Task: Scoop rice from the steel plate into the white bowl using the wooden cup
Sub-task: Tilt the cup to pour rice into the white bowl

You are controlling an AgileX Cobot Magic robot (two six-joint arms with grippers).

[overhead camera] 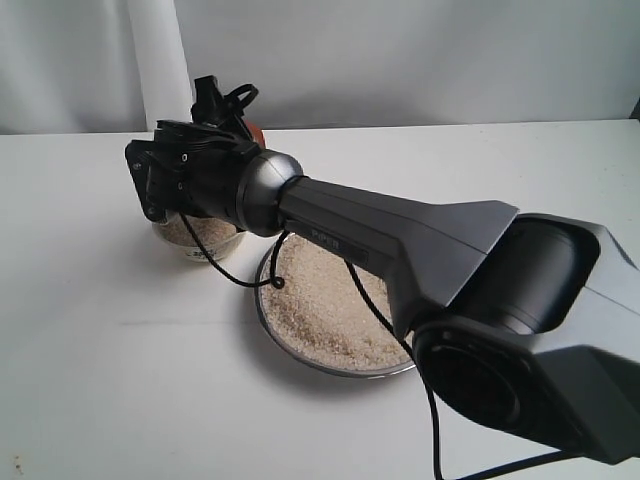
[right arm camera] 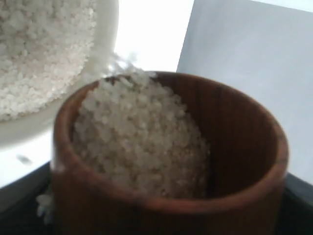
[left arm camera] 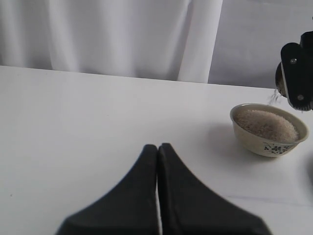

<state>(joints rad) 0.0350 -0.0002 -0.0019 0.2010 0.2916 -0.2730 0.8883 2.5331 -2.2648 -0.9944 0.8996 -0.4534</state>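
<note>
- Your white table (overhead camera: pixel 90 330) carries everything; the steel plate (overhead camera: pixel 268 328) lies on it under the right arm, covered with a bed of rice (overhead camera: pixel 320 300).
- The white bowl (left arm camera: pixel 268 145) stands just beside the plate, filled nearly to the rim with grains.
- Your right gripper (overhead camera: pixel 228 108) is clamped on the wooden cup (right arm camera: pixel 244 137), which is tilted above the bowl's edge with grains spilling over its lip.
- Your left gripper (left arm camera: pixel 157 147) has its jaws pressed together on nothing, well apart from the bowl.
</note>
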